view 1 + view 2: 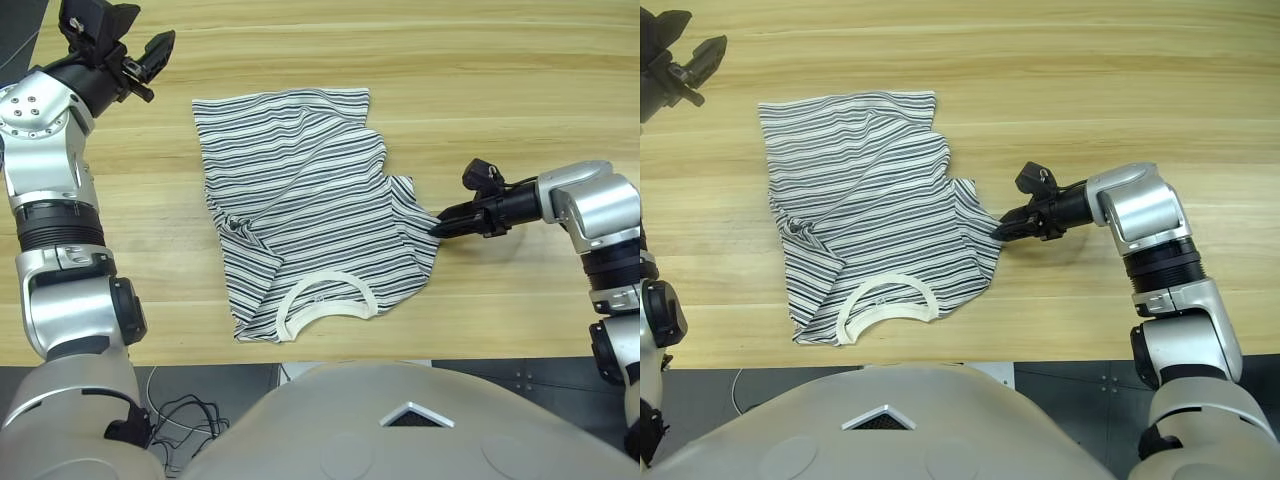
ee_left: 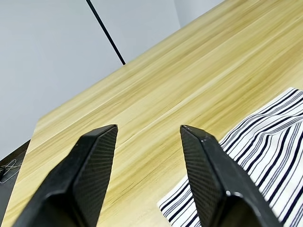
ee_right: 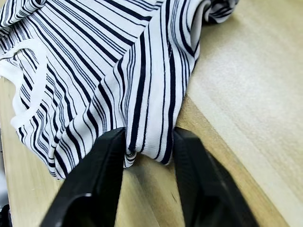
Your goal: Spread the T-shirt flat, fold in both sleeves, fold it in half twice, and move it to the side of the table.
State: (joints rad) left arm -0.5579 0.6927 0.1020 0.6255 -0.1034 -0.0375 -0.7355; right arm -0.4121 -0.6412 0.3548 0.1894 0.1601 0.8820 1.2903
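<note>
A black-and-white striped T-shirt (image 1: 300, 200) lies mostly flat, with some wrinkles, on the wooden table (image 1: 480, 90), its white collar (image 1: 325, 305) toward the near edge. My right gripper (image 1: 440, 226) is at the shirt's right edge, shut on a fold of its cloth; the right wrist view has the striped fabric (image 3: 142, 94) pinched between the two black fingers (image 3: 106, 170). My left gripper (image 1: 140, 62) is raised beyond the shirt's far left corner, open, with nothing between its fingers (image 2: 90, 170). A corner of the shirt (image 2: 265, 156) lies below it.
Bare wood surrounds the shirt on the far side and to the right. The table's near edge (image 1: 470, 362) runs just below the collar. Cables (image 1: 180, 410) lie on the floor under the near edge.
</note>
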